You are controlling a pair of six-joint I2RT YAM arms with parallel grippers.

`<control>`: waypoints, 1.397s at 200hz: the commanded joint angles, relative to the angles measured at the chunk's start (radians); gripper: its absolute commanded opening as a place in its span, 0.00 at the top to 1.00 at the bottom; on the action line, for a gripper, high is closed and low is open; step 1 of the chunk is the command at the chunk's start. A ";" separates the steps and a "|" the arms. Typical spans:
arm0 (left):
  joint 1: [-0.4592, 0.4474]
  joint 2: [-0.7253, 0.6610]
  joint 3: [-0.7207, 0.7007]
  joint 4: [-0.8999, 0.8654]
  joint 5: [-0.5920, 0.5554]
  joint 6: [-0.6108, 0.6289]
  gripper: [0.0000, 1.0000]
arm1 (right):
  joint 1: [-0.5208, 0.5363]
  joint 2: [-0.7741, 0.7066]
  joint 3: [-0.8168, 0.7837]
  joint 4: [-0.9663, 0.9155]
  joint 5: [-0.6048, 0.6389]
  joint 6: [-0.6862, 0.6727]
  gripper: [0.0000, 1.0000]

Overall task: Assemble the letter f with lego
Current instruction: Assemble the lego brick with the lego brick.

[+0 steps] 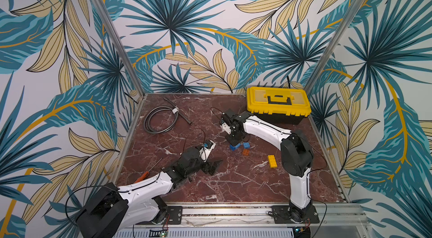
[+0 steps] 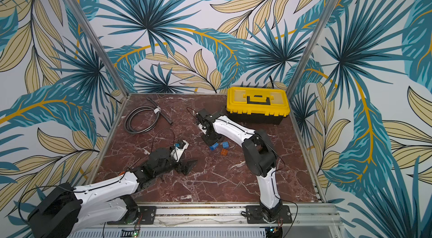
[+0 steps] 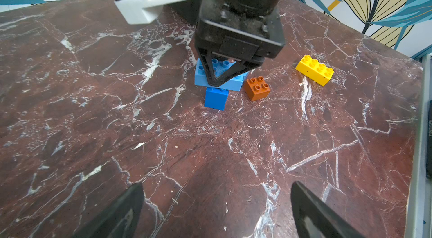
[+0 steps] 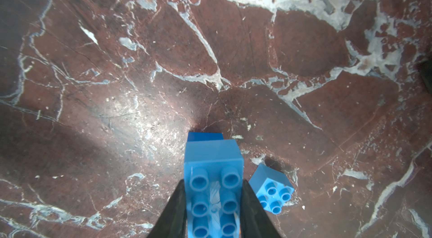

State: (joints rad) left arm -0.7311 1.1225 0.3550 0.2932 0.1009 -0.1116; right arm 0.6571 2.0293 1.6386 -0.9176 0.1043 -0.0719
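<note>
Altogether the lego (image 1: 245, 152) counts five: three blue, one orange, one yellow. Left gripper (image 3: 216, 187) gapes wide, empty. Right gripper (image 4: 212, 183) clamps the long blue brick (image 4: 210, 152) over a square blue brick (image 3: 216, 98); orange brick (image 3: 257, 88) just beside its fingers, yellow brick (image 3: 314, 73) farther off. The loose blue brick (image 4: 268, 178) shows in the right wrist view, not in the left one.

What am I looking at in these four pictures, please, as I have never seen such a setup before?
These are two robot arms bolted at the edge of a marble-patterned table. Two pictures look down on the whole scene from above; the other two come from a small camera on each arm's wrist. The right claw is closed on a long blue brick, which sits on a darker blue brick. The left claw is open and empty. Loose on the table lie a small blue brick, an orange brick and a yellow brick. A yellow toolbox, a coiled hose and a screwdriver lie farther off.
</note>
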 commanded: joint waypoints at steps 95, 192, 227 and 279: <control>0.005 -0.001 -0.001 0.000 0.018 0.007 0.01 | 0.009 -0.007 -0.045 -0.024 -0.033 0.039 0.80; 0.006 0.007 0.004 0.000 0.024 0.004 0.01 | 0.010 0.025 -0.061 -0.038 0.003 0.037 0.82; 0.006 0.008 0.005 0.000 0.024 0.007 0.01 | 0.011 0.038 -0.068 -0.029 0.014 0.038 0.82; 0.006 0.014 0.010 0.000 0.026 0.007 0.00 | 0.010 0.082 -0.042 -0.054 0.020 0.013 0.83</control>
State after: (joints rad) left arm -0.7311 1.1286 0.3550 0.2932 0.1162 -0.1120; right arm 0.6643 2.0262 1.6196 -0.9092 0.1116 -0.0463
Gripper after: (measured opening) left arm 0.995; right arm 0.348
